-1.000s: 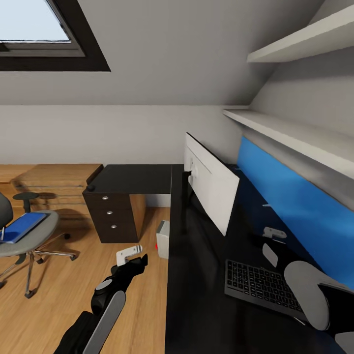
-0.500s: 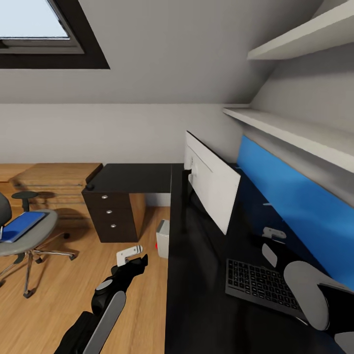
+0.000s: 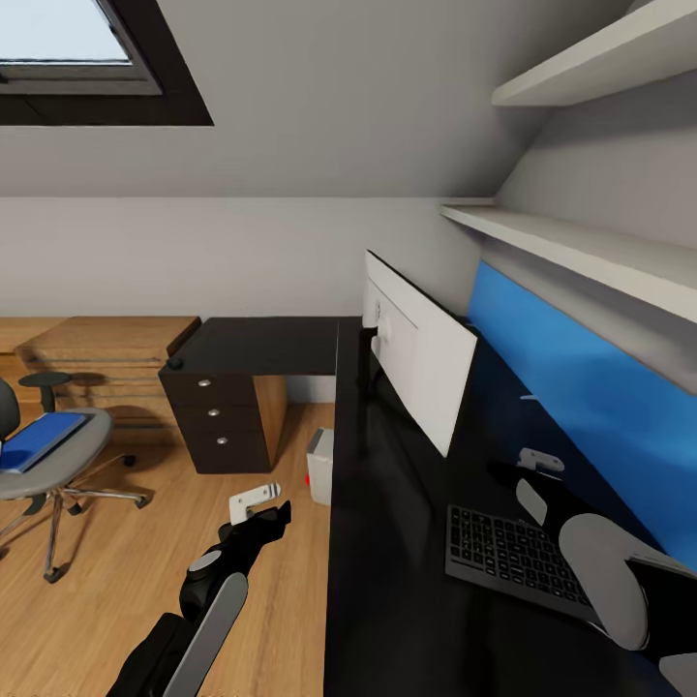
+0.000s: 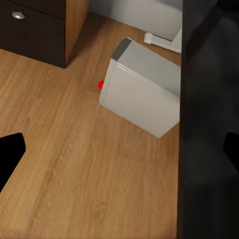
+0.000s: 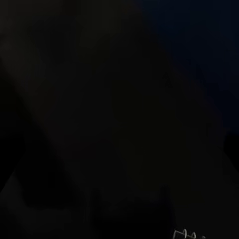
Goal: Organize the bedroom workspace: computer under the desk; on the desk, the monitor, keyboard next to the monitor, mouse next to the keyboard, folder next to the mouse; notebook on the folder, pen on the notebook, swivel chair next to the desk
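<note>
The desk [image 3: 387,581] runs from 6 o'clock up to 12, its long left edge bordering open wood floor [image 3: 106,600]. The monitor [image 3: 421,363] stands at 1 o'clock with its white back showing; the keyboard [image 3: 513,557] lies at 4 o'clock near the right hand [image 3: 528,465], whose grip I cannot tell. The left hand [image 3: 254,501] hangs over the floor, fingers spread. The computer [image 4: 142,92] sits at the desk's edge. At 9 o'clock, well apart, the swivel chair [image 3: 48,469] carries the folder [image 3: 37,440].
</note>
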Motion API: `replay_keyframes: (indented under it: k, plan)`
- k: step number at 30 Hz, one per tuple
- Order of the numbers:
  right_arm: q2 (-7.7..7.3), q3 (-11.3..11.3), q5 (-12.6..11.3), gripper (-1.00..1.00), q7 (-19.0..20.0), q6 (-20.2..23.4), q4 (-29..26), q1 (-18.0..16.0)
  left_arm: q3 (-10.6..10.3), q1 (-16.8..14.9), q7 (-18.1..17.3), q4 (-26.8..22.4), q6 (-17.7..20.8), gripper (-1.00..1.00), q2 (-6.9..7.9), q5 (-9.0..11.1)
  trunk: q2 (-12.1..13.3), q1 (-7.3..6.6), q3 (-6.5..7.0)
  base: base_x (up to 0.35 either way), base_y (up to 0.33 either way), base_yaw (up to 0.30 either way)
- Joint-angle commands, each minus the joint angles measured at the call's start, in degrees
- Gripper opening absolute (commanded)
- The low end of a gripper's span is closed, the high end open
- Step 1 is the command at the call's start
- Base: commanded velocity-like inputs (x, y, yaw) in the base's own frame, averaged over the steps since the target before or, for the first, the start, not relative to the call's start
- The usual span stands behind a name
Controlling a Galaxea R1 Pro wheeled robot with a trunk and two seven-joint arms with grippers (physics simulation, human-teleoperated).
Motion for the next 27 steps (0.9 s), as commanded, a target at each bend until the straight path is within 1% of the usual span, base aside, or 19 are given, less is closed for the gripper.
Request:
replay_keyframes:
  k: [1,3,11,18,27]
  plan:
    - [-0.02,0.2,-0.7,1.00,-0.2,0.3,-0.1,0.0,-0.1,0.0,0.5,-0.1,0.1,1.00,0.01,0.5,-0.5,0.23,-0.34,0.000,0.000,0.000]
    - [-0.02,0.2,-1.2,1.00,-0.2,0.3,-0.1,0.0,-0.1,-0.1,0.5,-0.1,0.1,1.00,0.01,0.5,-1.3,0.67,-0.85,0.000,0.000,0.000]
    - [-0.08,0.2,-1.5,1.00,-0.2,0.3,-0.1,0.0,-0.1,-0.1,0.7,-0.1,0.1,1.00,0.01,0.5,-4.5,2.43,-2.49,0.000,0.000,0.000]
    - [-0.09,0.2,-1.5,1.00,-0.2,0.2,-0.1,0.0,-0.1,-0.1,3.7,-0.1,0.1,1.00,0.01,0.8,-7.3,3.96,-3.77,0.000,0.000,0.000]
    - [-0.10,0.2,-1.4,1.00,-0.2,0.3,-0.1,0.0,-0.1,0.0,5.0,-0.1,0.1,1.00,0.01,1.9,-10.9,5.94,-5.39,-0.002,0.000,0.000]
